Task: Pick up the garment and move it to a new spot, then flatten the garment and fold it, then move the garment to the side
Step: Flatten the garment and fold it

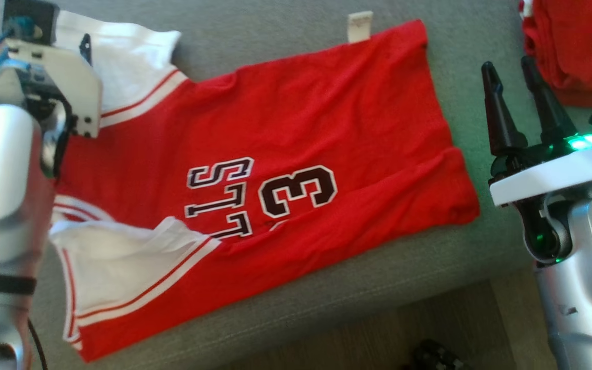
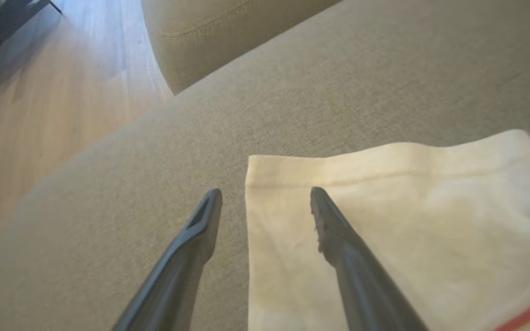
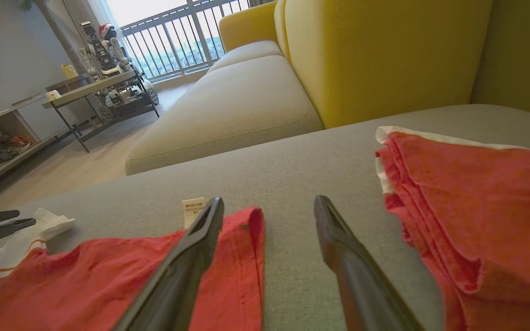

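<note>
The garment [image 1: 296, 133] is a red jersey with white sleeves and black lettering, lying on the grey sofa cushion [image 1: 255, 31] with its near side folded over the front. My left gripper [image 2: 266, 192] is open at the far white sleeve [image 2: 407, 220], one finger over the sleeve's corner and the other over bare cushion. In the head view my left wrist [image 1: 54, 77] covers that sleeve's edge. My right gripper [image 1: 507, 64] stands open just right of the jersey's hem, holding nothing. In the right wrist view it [image 3: 269, 201] straddles the hem's corner [image 3: 246, 257], beside a white label [image 3: 192, 209].
A second, folded red garment [image 1: 578, 46] lies on the cushion at the far right, close to my right gripper. The yellow backrest [image 3: 384, 59] rises behind. The cushion's front edge drops to wooden floor [image 1: 378, 334]. A side table [image 3: 95, 87] stands across the room.
</note>
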Available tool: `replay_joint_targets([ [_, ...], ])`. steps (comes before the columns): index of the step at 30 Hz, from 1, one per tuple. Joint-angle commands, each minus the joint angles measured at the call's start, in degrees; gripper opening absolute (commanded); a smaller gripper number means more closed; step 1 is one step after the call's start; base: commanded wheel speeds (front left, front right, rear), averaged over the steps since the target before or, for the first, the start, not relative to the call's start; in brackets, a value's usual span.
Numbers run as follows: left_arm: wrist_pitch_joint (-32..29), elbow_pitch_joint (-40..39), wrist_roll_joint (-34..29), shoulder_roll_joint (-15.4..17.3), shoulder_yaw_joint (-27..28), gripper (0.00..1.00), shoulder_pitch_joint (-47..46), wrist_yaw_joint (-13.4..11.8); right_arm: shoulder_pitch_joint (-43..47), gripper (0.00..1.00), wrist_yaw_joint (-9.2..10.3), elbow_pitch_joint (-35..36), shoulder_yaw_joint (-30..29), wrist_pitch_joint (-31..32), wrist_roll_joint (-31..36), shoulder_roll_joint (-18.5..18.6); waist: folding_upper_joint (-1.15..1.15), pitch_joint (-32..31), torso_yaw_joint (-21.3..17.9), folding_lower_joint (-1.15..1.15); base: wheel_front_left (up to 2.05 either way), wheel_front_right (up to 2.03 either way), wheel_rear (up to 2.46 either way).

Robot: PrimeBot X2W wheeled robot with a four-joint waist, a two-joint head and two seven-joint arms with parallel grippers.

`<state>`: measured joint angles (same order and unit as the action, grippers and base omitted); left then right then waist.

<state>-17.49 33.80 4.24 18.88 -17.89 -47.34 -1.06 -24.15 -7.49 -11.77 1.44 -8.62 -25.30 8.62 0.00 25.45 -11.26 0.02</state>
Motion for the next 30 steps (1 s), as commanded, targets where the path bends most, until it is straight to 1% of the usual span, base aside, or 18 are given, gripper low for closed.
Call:
replay_joint_targets([
  [1, -0.5, -0.5, -1.1, 3.3, 1.4, 1.0, -3.6, -0.2, -1.2, 1.0, 0.0, 1.4, 0.9, -0.9, -0.6, 0.4, 0.0, 1.4, -1.6, -0.02, 0.0, 0.0, 0.0],
  [10, -2.9, 7.6, -2.4, 4.6, 0.5, 1.0, -9.6, -0.7, -2.1, 1.0, 0.0, -2.0, 1.3, -2.4, -1.1, 0.5, 0.0, 2.0, -3.4, -0.02, 0.0, 0.0, 0.0],
  [12, -3.9, 9.2, -2.2, 4.4, 0.0, 1.0, -10.1, 0.4, -2.3, 1.0, 0.0, -2.6, 1.5, -2.7, -1.1, 0.5, 0.0, 2.0, -3.6, -0.02, 0.0, 0.0, 0.0],
  [15, -5.4, 10.8, -1.9, 4.0, -0.7, 1.0, -10.5, 1.3, -2.4, 1.0, 0.0, -3.4, 1.4, -3.0, -1.2, 0.7, 0.0, 1.8, -3.4, -0.02, 0.0, 0.0, 0.0],
  [16, -5.8, 11.1, -1.6, 3.8, -0.8, 0.95, -10.5, 1.7, -2.5, 1.0, 0.0, -3.7, 1.3, -3.1, -1.2, 0.8, 0.0, 1.8, -3.3, -0.02, 0.0, 0.0, 0.0],
  [17, -6.1, 11.5, -1.2, 3.6, -0.8, 0.45, -10.6, 2.1, -2.6, 1.0, 0.0, -3.9, 1.2, -3.1, -1.2, 0.9, 0.0, 1.7, -3.1, -0.02, 0.0, 0.0, 0.0],
  [18, -6.1, 11.6, -0.7, 3.4, -0.8, 0.0, -10.7, 2.7, -2.7, 1.0, 0.0, -4.1, 1.0, -3.1, -1.2, 1.0, 0.0, 1.6, -2.9, -0.02, 0.0, 0.0, 0.0],
  [20, -5.8, 11.7, 0.3, 2.7, -0.8, 0.0, -10.7, 3.7, -3.0, 1.0, 0.0, -4.3, 0.9, -3.1, -1.2, 1.0, 0.0, 1.3, -2.4, -0.02, 0.0, 0.0, 0.0],
  [22, -4.1, 11.0, 0.9, 2.2, -0.6, 0.0, -10.8, 3.7, -3.2, 1.0, 0.0, -4.3, 0.7, -2.9, -1.3, 1.1, 0.0, 1.1, -1.6, -0.02, 0.0, 0.0, 0.0],
  [27, 2.3, 7.5, 1.9, 0.9, -0.1, 0.0, -10.4, 2.3, -4.7, 1.0, 0.0, -4.7, 1.4, -1.6, -0.9, 2.7, 0.0, 0.4, 1.1, -0.02, 0.0, 0.0, 0.0],
  [28, 5.2, 5.4, 2.4, 0.2, 0.2, 0.0, -9.5, 1.6, -5.8, 1.0, 0.0, -5.2, 1.7, -0.3, -1.2, 3.5, 0.0, 0.1, 2.6, -0.02, 0.0, 0.0, 0.0],
  [30, 8.0, 2.9, 2.7, -0.4, 0.3, 0.0, -8.3, 0.8, -7.3, 1.0, 0.0, -6.3, 1.9, 1.5, -0.9, 4.8, 0.0, -0.1, 4.3, -0.02, 0.0, 0.0, 0.0],
])
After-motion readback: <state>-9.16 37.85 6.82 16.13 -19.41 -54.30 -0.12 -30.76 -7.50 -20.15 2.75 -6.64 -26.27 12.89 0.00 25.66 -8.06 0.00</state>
